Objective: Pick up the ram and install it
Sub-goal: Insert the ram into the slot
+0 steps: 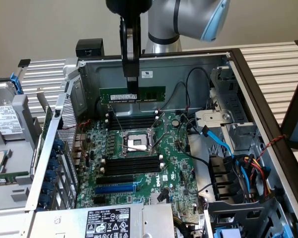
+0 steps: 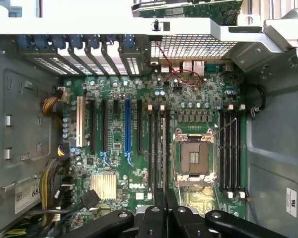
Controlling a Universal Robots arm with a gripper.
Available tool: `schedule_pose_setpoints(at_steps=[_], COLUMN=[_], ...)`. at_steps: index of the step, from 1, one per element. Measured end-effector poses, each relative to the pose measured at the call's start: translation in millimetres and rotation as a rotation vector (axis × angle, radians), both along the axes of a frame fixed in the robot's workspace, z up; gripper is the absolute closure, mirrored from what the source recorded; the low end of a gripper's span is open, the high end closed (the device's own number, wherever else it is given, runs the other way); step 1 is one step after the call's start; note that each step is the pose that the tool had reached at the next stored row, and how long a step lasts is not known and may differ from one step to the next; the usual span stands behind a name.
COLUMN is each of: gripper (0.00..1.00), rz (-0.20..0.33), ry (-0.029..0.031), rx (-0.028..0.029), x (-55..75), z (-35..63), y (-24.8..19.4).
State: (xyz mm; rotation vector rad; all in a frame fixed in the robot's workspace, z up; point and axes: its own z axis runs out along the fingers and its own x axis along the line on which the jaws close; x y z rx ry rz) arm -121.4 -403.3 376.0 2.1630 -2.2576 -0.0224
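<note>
Claw (image 1: pixel 132 85) comes down from the top centre of the exterior view, nearly closed, fingers pinched on the top edge of the ram (image 1: pixel 149 94) at about mid-length. One arm only.

Ram: hangs under the claw, label face toward the camera, long axis level across the frame. It sits in the upper middle of the frame, in front of the rear wall of the open case (image 1: pixel 104 74). It looks to be held in the air, not seated.

Key relation: the ram's long axis runs parallel to the black slots. The upper slot bank (image 1: pixel 134 121) lies just below it in the frame. The lower slot bank (image 1: pixel 131 166) is further down, past the CPU socket (image 1: pixel 137 143). Blue expansion slot (image 1: pixel 116 188) is lower again, well apart from the ram.

Wrist view: claw (image 2: pixel 165 206) fingers line up with one slot bank (image 2: pixel 159 144), the one between the socket (image 2: pixel 193 158) and the blue slot (image 2: pixel 127 129). The other bank (image 2: pixel 229 148) is across the socket. Slot lengths run straight away from the claw.

Containers: the case holds the motherboard (image 1: pixel 174 163) and a tangle of cables (image 1: pixel 223 144) at frame right. All black slots look empty, no stick seated. The case rests on a slatted tabletop (image 1: pixel 273 59).
</note>
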Motion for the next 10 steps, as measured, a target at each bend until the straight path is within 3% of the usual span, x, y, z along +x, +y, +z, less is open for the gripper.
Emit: schedule_pose_setpoints(at_steps=[5,10], gripper=[0.88,0.88], rz=[0.0,0.0], ry=[0.0,0.0], rx=[0.0002,0.0002], x=[-3.7,-3.9], z=[-9.1,-18.3], y=[0.6,-1.5])
